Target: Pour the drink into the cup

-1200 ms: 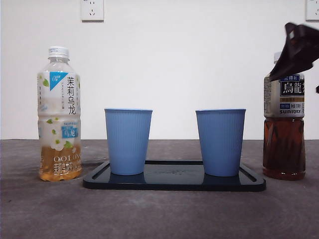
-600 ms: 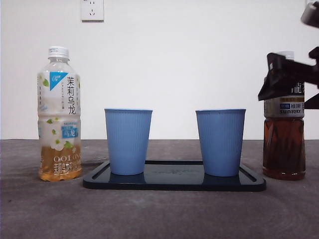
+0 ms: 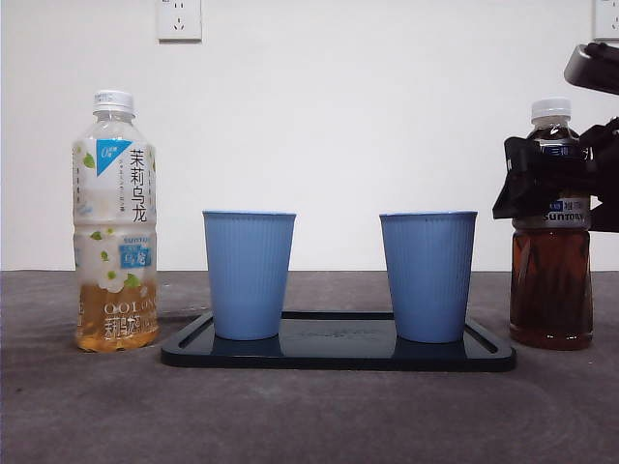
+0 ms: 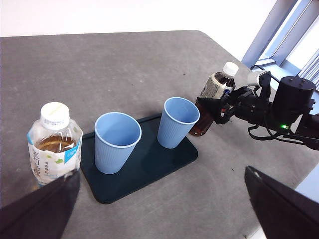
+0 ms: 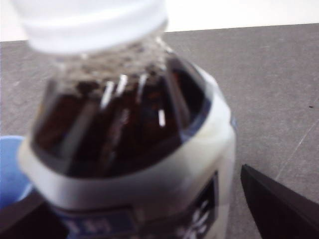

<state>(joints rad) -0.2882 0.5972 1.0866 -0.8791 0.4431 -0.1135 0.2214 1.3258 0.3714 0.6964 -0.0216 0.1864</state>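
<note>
Two blue cups on tray, my right gripper (image 3: 556, 184) at dark tea bottle (image 3: 550, 290).
Right jaws apart, straddling the bottle's label band, contact unclear. Bottle upright, capped, on table just beside the tray (image 3: 338, 356), nearest the right cup (image 3: 427, 275). Left gripper (image 4: 159, 209) waits high, jaws apart.

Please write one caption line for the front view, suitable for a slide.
Right gripper at the label of the dark tea bottle, beside two blue cups on a black tray; pale tea bottle stands apart.
</note>
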